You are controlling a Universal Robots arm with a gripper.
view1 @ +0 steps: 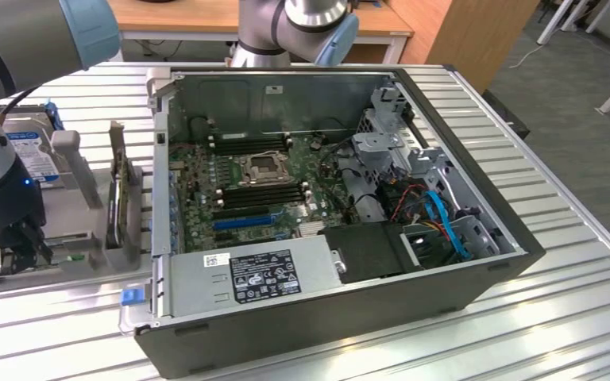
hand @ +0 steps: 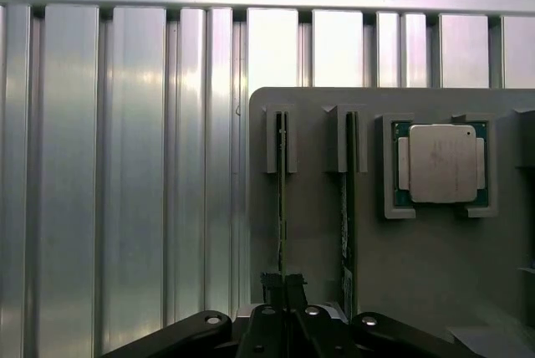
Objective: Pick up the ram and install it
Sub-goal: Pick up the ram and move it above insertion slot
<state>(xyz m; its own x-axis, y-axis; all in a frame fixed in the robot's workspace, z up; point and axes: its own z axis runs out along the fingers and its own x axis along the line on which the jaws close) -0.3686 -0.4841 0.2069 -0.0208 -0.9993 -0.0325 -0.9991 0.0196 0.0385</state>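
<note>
Two rams stand on edge in slots of a grey holder [hand: 318, 249]. In the wrist view my gripper [hand: 282, 289] is down over the end of one ram [hand: 281, 191], its two dark fingertips [hand: 270, 284] pressed against either side of the thin board. The other ram [hand: 344, 207] stands one slot over, untouched. In the exterior view my gripper [view1: 13, 250] hangs low over the holder [view1: 83, 238] at that view's left, outside the open computer case [view1: 337, 198]. The motherboard's long memory slots [view1: 257, 194] lie beside the processor socket [view1: 261, 167].
A square silver processor chip [hand: 441, 163] sits in its own pocket of the holder. A hard drive [view1: 32, 151] and a card [view1: 125, 198] stand upright beside the case. A power supply [view1: 252, 274] and cables [view1: 443, 218] crowd the case's near and right parts. The table is ribbed aluminium [hand: 125, 166].
</note>
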